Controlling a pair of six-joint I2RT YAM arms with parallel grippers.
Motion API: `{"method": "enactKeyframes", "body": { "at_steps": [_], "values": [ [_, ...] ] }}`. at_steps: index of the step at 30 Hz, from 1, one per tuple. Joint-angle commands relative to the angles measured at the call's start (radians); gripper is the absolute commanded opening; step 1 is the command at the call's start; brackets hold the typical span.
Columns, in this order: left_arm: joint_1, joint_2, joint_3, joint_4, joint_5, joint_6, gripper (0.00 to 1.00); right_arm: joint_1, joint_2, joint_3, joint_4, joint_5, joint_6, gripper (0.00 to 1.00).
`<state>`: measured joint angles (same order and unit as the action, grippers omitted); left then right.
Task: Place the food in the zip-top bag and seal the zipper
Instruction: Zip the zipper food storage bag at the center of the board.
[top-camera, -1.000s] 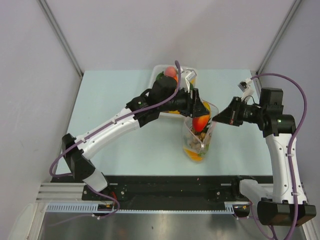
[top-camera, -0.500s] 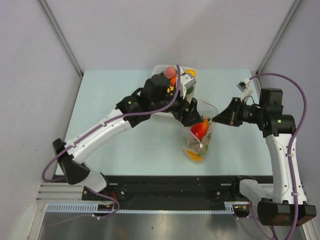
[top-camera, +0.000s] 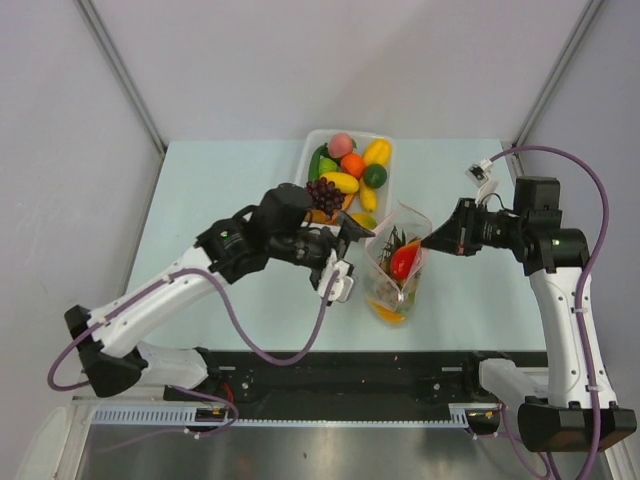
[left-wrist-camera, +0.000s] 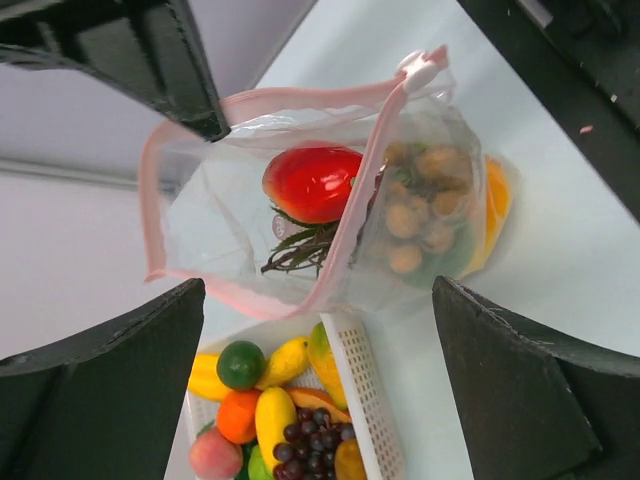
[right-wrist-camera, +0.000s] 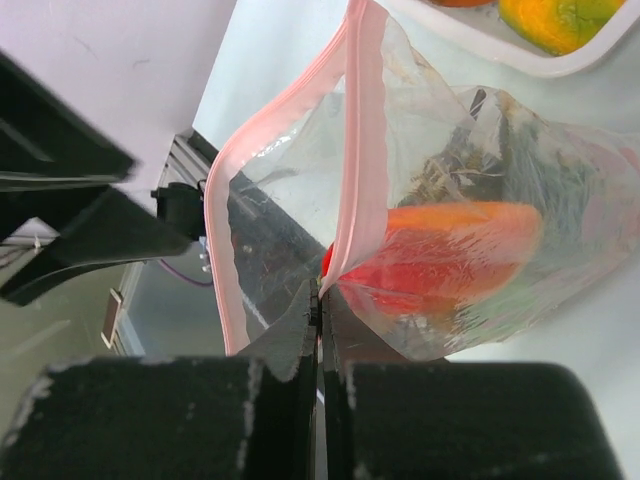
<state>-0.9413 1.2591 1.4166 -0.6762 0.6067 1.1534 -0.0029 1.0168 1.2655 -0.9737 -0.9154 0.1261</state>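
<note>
The clear zip-top bag (top-camera: 396, 268) stands open on the table, and its pink zipper (left-wrist-camera: 262, 100) gapes wide. Inside lie a red-yellow piece (left-wrist-camera: 312, 182), a brown bunch (left-wrist-camera: 420, 215), green stalks and an orange fruit (left-wrist-camera: 497, 200). My left gripper (top-camera: 346, 256) is open and empty, just left of the bag. My right gripper (top-camera: 432, 240) is shut on the bag's zipper edge (right-wrist-camera: 340, 225) and holds the mouth up. The red-yellow piece also shows through the bag in the right wrist view (right-wrist-camera: 440, 250). More food, dark grapes (top-camera: 321, 192) among it, lies in the tray.
The white tray (top-camera: 306, 150) stands behind the bag with a peach, an orange, yellow and green fruits. Its perforated corner (left-wrist-camera: 365, 390) lies close under the bag's mouth in the left wrist view. Grey walls enclose the table on three sides.
My left gripper has let go of the red-yellow piece, which now lies in the bag. It has drawn back left and toward the near edge, uncovering the tray. The right gripper has held still.
</note>
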Motion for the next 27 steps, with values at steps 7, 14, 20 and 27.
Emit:
{"method": "enactKeyframes", "body": {
  "at_steps": [7, 14, 20, 27],
  "values": [
    [-0.039, 0.132, 0.031, -0.032, 0.048, 0.298, 0.82, 0.084, 0.011, 0.064, 0.016, 0.007, -0.049, 0.0],
    [-0.157, 0.056, -0.013, -0.041, 0.022, 0.161, 0.0, 0.213, 0.049, 0.064, 0.144, 0.035, -0.007, 0.0],
    [-0.246, -0.017, -0.108, 0.173, -0.053, -0.069, 0.0, 0.34, 0.152, 0.139, 0.263, 0.03, 0.015, 0.0],
    [-0.249, 0.036, -0.108, 0.266, -0.194, -0.392, 0.0, 0.382, 0.189, 0.225, 0.166, 0.052, -0.118, 0.51]
  ]
}}
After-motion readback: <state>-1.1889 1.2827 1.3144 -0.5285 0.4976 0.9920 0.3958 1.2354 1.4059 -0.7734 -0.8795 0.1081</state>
